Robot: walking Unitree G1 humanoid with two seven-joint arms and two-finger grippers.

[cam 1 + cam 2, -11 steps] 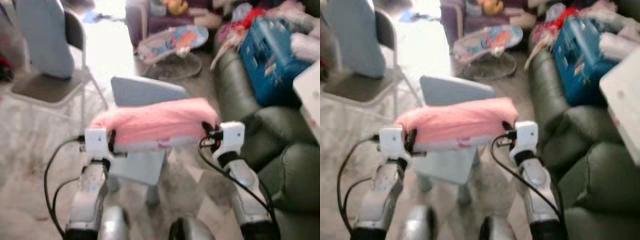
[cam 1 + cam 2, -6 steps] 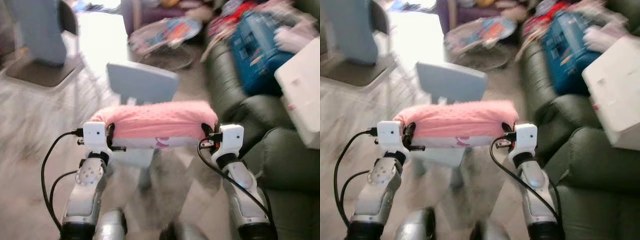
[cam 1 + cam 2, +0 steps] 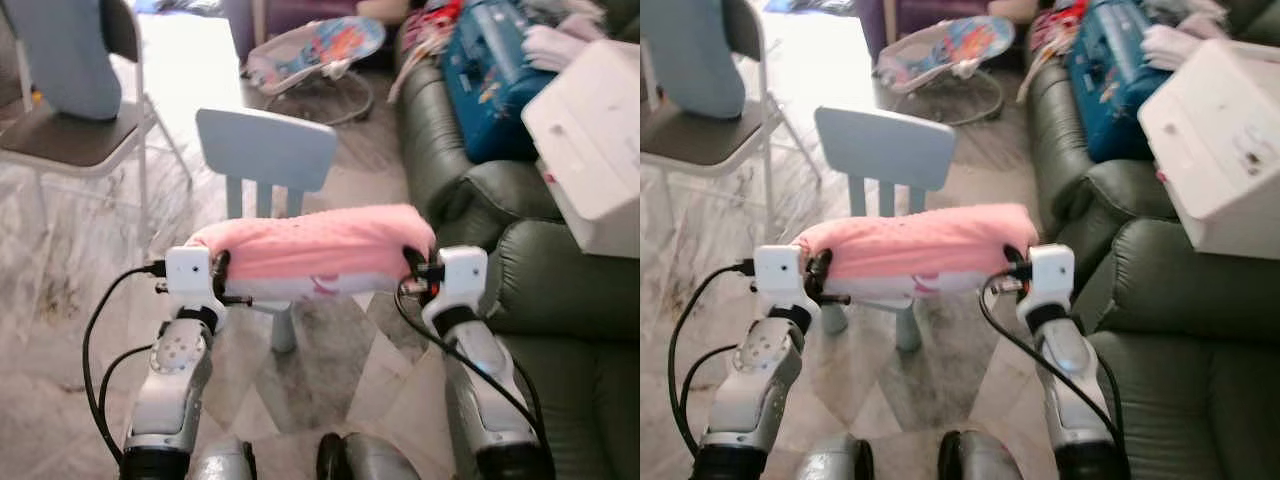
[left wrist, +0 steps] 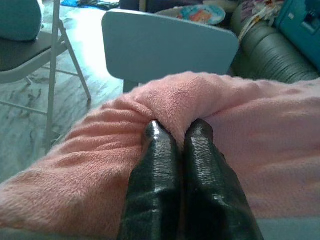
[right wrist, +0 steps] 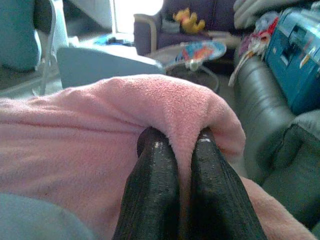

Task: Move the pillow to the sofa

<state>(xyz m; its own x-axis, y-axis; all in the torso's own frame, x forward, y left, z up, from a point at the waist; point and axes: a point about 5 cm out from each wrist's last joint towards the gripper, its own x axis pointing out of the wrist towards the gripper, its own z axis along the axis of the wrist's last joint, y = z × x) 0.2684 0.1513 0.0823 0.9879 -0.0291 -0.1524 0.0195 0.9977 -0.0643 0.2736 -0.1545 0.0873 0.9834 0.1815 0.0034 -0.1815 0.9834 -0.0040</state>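
I hold a pink fleecy pillow level in front of me, above a small light-blue child's chair. My left gripper is shut on a fold at the pillow's left end, and my right gripper is shut on a fold at its right end. Both black finger pairs pinch the pink fabric tightly. The dark green leather sofa stands to my right, its armrest just beyond the right gripper.
A white box and a blue case lie on the sofa with clothes. A folding chair with a blue cushion stands at left. A baby bouncer sits on the floor behind. The marble floor lies open at left.
The camera has swung and tilted down toward the sofa; the white box now shows more fully. The pillow stays gripped at both ends, held the same relative to my arms.
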